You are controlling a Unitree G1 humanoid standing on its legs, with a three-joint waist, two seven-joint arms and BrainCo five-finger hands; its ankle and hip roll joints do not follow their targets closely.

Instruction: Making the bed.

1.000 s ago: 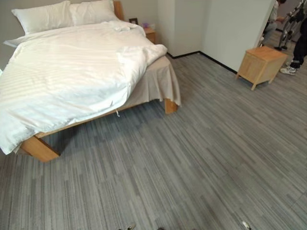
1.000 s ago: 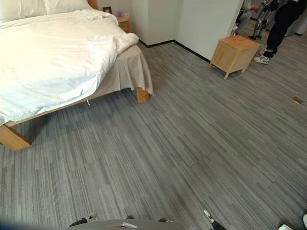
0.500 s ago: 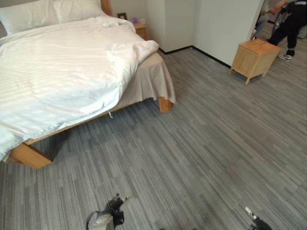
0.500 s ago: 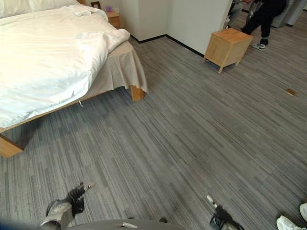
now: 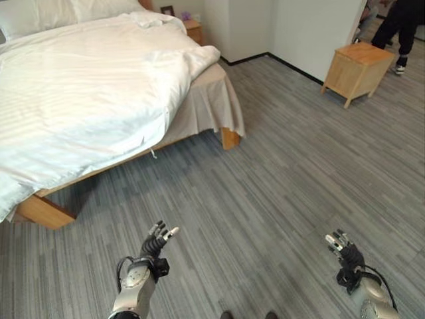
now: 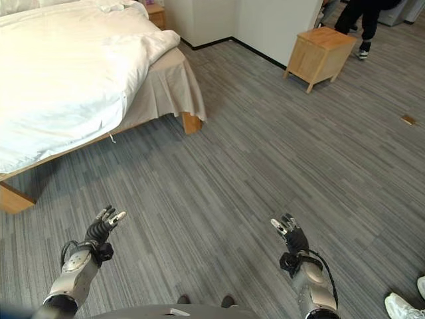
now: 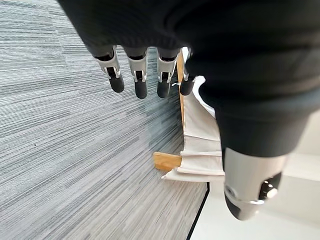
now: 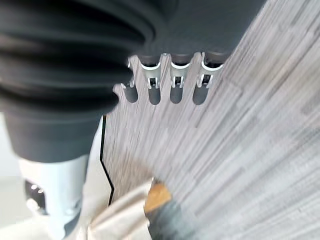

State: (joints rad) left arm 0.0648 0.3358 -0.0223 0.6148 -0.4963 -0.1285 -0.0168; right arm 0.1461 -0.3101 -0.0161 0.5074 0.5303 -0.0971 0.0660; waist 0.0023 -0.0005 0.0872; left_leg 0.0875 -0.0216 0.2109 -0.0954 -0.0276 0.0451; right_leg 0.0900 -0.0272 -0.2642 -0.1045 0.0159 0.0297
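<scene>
The bed (image 5: 40, 212) stood far left on its wooden frame, a rumpled white duvet (image 5: 86, 93) draped over a beige sheet (image 5: 206, 106). Well apart from it, over grey striped carpet (image 5: 279, 173), the left hand (image 5: 154, 242) and right hand (image 5: 344, 250) hung empty, fingers straight and relaxed. A boxy wooden nightstand (image 5: 357, 63) stood far right.

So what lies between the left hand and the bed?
Only bare grey floor. In the left eye view the left hand hangs open over it, apart from the bed.
</scene>
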